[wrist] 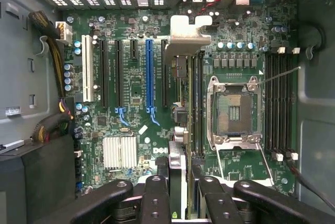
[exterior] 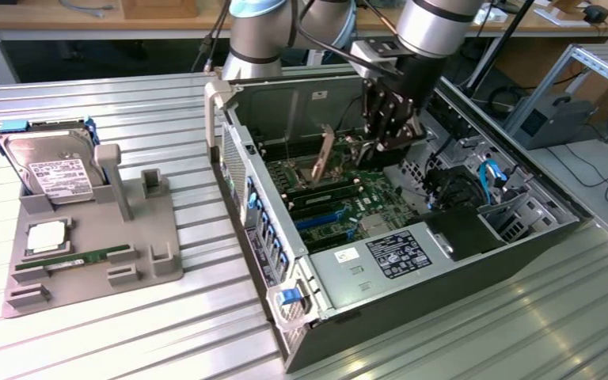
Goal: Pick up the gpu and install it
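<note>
Inside the open computer case (exterior: pixel 243 170), the claw (exterior: pixel 389 141) is pinching the gpu (wrist: pixel 178 161) edge-on, hanging over the motherboard (wrist: pixel 131 93) slots. Over at the exterior view's left, the grey tray (exterior: pixel 124 231) is holding a hard drive (exterior: pixel 56 170) and a memory stick (exterior: pixel 82 257).

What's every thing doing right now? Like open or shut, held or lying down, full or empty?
gpu: held on edge, inside the case above the motherboard slots.
gripper: shut on the gpu.
computer case: lying on its side, open.
processor socket: empty.
hard drive: standing tilted in the grey holder.
memory stick: lying flat in the grey holder.
</note>
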Tool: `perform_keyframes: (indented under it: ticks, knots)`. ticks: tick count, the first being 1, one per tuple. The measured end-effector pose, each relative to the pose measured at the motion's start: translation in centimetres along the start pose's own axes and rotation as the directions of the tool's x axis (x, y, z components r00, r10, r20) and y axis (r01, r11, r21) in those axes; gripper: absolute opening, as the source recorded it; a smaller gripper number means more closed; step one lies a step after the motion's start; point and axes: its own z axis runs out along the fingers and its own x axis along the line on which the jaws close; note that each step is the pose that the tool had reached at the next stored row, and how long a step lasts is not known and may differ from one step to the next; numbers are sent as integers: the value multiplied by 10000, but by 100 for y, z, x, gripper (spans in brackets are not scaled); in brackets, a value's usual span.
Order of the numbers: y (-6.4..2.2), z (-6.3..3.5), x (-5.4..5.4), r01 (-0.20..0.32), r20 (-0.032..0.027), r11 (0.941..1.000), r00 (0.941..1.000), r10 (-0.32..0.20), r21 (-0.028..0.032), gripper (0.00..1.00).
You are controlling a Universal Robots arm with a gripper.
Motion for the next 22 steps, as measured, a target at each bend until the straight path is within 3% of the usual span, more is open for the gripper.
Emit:
perform_keyframes:
  ticks: [10, 22]
  knots:
    - [0, 8, 65, 0, 1, 10000, 10000, 0, 0, 27]
    - [90, 39, 74, 0, -1, 10000, 10000, 0, 0, 27]
